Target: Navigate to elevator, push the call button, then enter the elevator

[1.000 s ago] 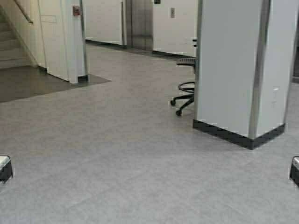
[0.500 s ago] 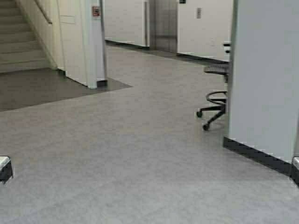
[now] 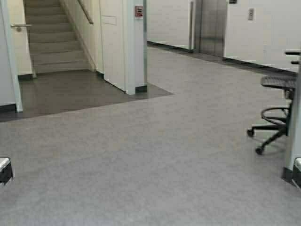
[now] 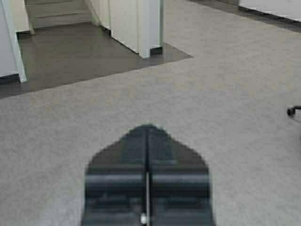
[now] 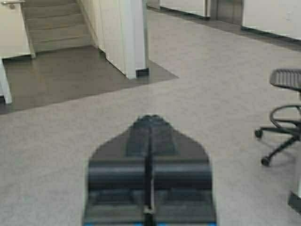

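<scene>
Elevator (image 3: pixel 212 26) sits far ahead, right of the stairs (image 3: pixel 49 40); call button (image 3: pixel 250 13) just beyond; right tool (image 5: pixel 149 141) nearer, both tools pinched closed, left tool (image 4: pixel 147 150) too.

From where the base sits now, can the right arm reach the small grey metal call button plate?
Probably not. The call button plate hangs on the far wall beside the steel elevator doors, across open grey floor. The right gripper is shut, held up high. A black swivel stool stands right of the path.

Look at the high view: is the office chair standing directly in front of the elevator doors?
No. The office chair stands at the right edge, nearer the robot, while the elevator doors are far back.
</scene>
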Motion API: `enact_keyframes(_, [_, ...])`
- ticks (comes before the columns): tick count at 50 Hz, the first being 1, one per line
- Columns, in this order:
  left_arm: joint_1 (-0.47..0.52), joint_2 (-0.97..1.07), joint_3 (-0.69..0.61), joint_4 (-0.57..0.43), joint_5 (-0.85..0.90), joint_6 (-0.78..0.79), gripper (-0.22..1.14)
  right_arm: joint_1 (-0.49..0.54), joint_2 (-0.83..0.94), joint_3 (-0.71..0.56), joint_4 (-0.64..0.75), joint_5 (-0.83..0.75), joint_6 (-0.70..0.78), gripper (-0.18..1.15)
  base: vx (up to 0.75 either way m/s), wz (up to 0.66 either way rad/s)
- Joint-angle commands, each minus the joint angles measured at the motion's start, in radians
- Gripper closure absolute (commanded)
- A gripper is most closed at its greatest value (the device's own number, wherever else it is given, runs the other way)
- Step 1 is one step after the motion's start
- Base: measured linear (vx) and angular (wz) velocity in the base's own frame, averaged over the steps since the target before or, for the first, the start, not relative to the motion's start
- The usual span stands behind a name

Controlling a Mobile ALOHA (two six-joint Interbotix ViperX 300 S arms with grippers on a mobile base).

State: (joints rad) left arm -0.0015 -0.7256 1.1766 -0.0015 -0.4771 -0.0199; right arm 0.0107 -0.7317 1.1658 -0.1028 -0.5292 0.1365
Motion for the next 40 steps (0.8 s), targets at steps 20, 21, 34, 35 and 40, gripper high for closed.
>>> enact_keyframes(20, [0.0,0.057,-0.028,0.006,-0.021,-0.038,0.89,0.0,-0.003,-0.009,0.0,-0.008,0.002,0.92,0.82,0.11])
enact_keyframes(21, [0.0,0.055,-0.028,0.006,-0.026,-0.037,0.89,0.0,-0.006,-0.008,0.002,-0.008,0.002,0.92,0.82,0.13])
enact_keyframes(34, [0.0,0.058,-0.026,0.009,-0.032,-0.037,0.89,0.0,0.021,-0.006,0.002,-0.006,0.003,0.92,0.79,0.11])
enact_keyframes(35, [0.0,0.057,-0.026,0.008,-0.032,-0.037,0.89,0.0,0.025,-0.008,0.0,-0.006,0.003,0.92,0.78,0.03])
enact_keyframes(40, [-0.002,0.049,-0.026,0.009,-0.034,-0.037,0.89,0.0,0.025,-0.009,0.0,-0.006,0.006,0.92,0.78,0.03])
